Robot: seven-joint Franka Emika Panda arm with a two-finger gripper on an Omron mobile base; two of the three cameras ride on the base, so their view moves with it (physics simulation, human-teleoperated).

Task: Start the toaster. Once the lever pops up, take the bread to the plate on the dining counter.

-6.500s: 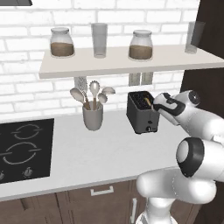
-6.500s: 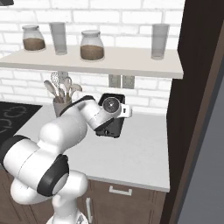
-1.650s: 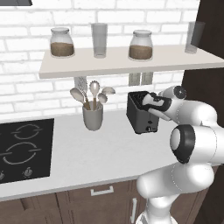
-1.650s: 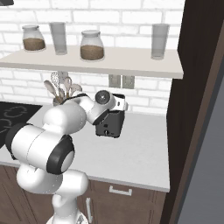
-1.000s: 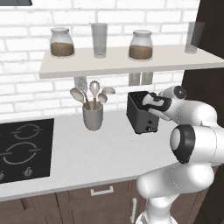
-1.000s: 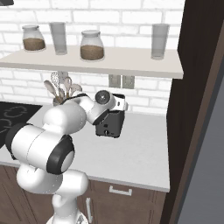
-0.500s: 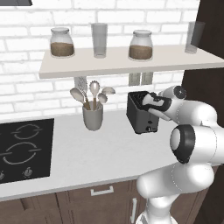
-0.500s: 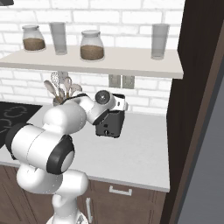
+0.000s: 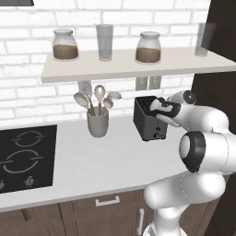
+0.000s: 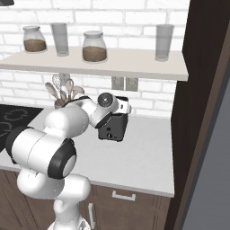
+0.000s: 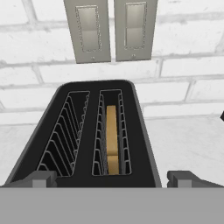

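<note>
The gripper [image 11: 111, 178] is hovering spread wide just above the near edge of the toaster [image 9: 148, 119], one finger showing at each front corner and nothing between them. The bread [image 11: 112, 140] is sitting on edge deep in the right-hand slot, while the left slot is showing only wire guides. The toaster is standing on the grey counter [image 9: 87, 161] close to the white brick wall [image 11: 183, 52], under two switch plates [image 11: 110, 29]. A utensil cup [image 9: 97, 123] is standing to its left, a dark cabinet panel [image 10: 202, 99] is rising to its right, and a shelf [image 9: 133, 64] is hanging overhead.
</note>
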